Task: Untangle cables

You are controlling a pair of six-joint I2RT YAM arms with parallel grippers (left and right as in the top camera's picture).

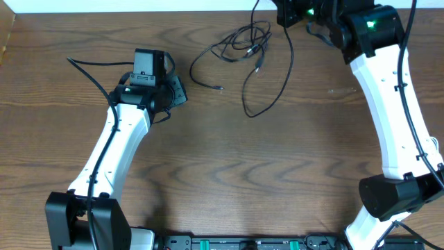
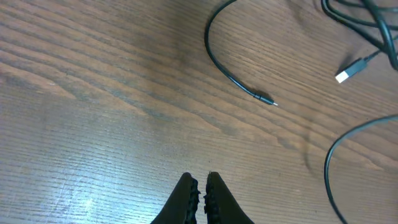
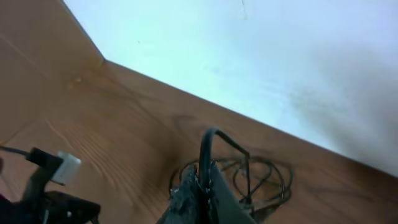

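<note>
Two grippers closed: right gripper [image 3: 200,180] pinches one black strand of cables [image 1: 243,40], raised to draw it from knot at far middle of table [image 1: 222,173]; left gripper [image 2: 200,190] empty (hovering near jack plug [image 2: 267,100]).

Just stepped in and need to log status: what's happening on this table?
A tangle of thin black cables lies on a wooden table. The right pincer is shut on one cable by the tangle. The left pincer is shut and empty, near a loose jack-plug end.
</note>
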